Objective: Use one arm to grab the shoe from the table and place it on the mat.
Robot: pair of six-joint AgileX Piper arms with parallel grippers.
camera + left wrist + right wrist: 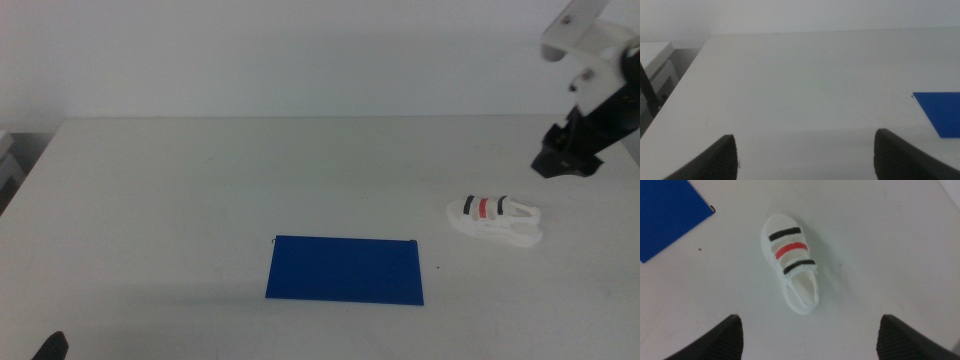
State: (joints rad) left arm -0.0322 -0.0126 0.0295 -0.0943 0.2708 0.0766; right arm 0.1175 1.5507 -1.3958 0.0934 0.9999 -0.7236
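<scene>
Your right gripper hovers wide open above the small white three-strap shoe, lying just right of the flat dark blue mat; descend off-centre and a jaw clips the sole, shoving it away.

No text, label, brand or number can be read on anything here.

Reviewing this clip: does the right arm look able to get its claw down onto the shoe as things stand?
Probably yes. The right claw hangs open above the table, just behind the shoe, which lies alone with bare tabletop around it and the mat well aside. Nothing visible blocks the descent.
</scene>
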